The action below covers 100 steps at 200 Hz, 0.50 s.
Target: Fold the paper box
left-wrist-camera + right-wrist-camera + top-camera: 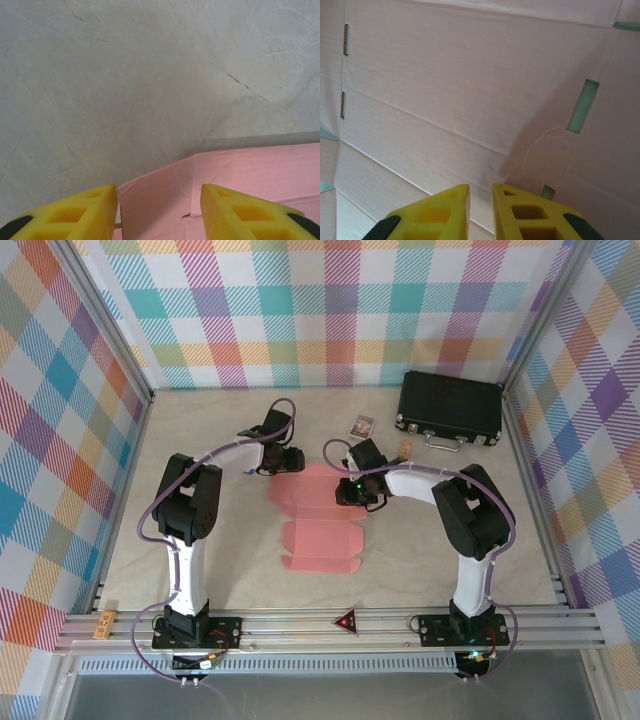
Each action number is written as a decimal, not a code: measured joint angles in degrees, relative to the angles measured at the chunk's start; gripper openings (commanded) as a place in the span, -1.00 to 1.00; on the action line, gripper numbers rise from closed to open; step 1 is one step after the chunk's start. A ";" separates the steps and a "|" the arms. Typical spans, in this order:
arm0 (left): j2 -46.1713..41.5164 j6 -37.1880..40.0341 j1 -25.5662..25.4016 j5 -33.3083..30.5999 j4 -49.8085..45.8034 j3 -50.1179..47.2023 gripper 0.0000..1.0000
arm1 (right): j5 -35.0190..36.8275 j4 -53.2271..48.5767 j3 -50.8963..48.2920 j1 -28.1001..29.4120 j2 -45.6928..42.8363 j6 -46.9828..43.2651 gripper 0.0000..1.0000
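The paper box (318, 538) is a salmon-pink die-cut sheet lying flat mid-table, with notched flaps. My left gripper (287, 464) sits at its far left corner. In the left wrist view that gripper (159, 192) is open, and a raised pink flap (165, 195) stands between the yellow fingers (90, 210), touching neither clearly. My right gripper (350, 495) is low over the sheet's far right part. In the right wrist view it (481, 187) hovers close above the creased pink sheet (450, 90), its fingers almost together with a narrow empty gap.
A black hard case (450, 407) with a handle lies at the back right, and a tiny printed card packet (361, 425) is left of it. Checked walls and metal posts enclose the table. A red triangle (346, 620) sits on the front rail.
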 measured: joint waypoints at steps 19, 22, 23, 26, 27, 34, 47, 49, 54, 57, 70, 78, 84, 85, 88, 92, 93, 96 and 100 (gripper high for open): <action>0.00 0.26 -0.02 0.37 -0.55 0.09 -0.13 | -0.17 0.39 0.00 -0.02 0.11 0.00 -0.59; 0.00 0.31 0.00 0.52 -0.59 0.11 -0.14 | -0.20 0.44 0.00 0.00 0.15 0.00 -0.60; 0.00 0.31 -0.02 0.57 -0.59 0.11 -0.15 | -0.20 0.46 0.00 -0.02 0.17 0.00 -0.60; 0.00 0.46 0.00 0.76 -0.63 0.15 -0.16 | -0.22 0.52 0.00 0.00 0.20 0.00 -0.60; 0.00 0.48 0.00 0.79 -0.63 0.15 -0.16 | -0.24 0.55 0.00 -0.02 0.20 0.00 -0.60; 0.00 0.66 0.00 1.20 -0.66 0.24 -0.18 | -0.35 0.68 0.00 -0.02 0.24 0.02 -0.60; 0.00 0.90 -0.02 2.08 -0.59 0.31 -0.19 | -0.39 0.83 0.02 -0.02 0.35 0.02 -0.61; 0.00 0.98 -0.02 2.32 -0.59 0.31 -0.19 | -0.42 0.83 0.04 0.00 0.37 0.02 -0.61; 0.00 1.07 -0.02 2.71 -0.59 0.31 -0.20 | -0.46 0.87 0.04 -0.02 0.42 0.02 -0.62; 0.00 1.14 -0.02 2.95 -0.61 0.31 -0.20 | -0.50 0.96 0.07 -0.02 0.44 0.02 -0.62; 0.00 1.57 -0.02 3.91 -0.63 0.33 -0.21 | -0.61 1.20 0.07 0.00 0.55 0.00 -0.63; 0.00 1.99 -0.02 4.39 -0.63 0.35 -0.21 | -0.79 1.40 0.07 0.00 0.63 0.00 -0.63; 0.00 2.29 -0.02 4.63 -0.66 0.37 -0.21 | -0.85 1.57 0.07 -0.02 0.72 0.00 -0.64; 0.00 2.34 -0.02 4.66 -0.66 0.37 -0.21 | -0.87 1.62 0.07 0.00 0.74 0.00 -0.64; 0.00 2.45 -0.02 4.72 -0.66 0.37 -0.21 | -0.90 1.70 0.07 0.00 0.74 0.02 -0.64; 0.00 2.58 -0.02 4.92 -0.68 0.37 -0.22 | -0.98 1.81 0.09 0.00 0.83 0.00 -0.64; 0.00 2.62 -0.02 4.98 -0.70 0.37 -0.22 | -0.98 1.81 0.09 0.00 0.83 0.00 -0.64; 0.00 2.75 -0.02 5.07 -0.72 0.37 -0.22 | -1.01 1.86 0.13 0.00 0.85 0.00 -0.64; 0.00 2.82 -0.02 5.16 -0.83 0.42 -0.23 | -1.01 1.88 0.17 0.00 0.92 0.00 -0.64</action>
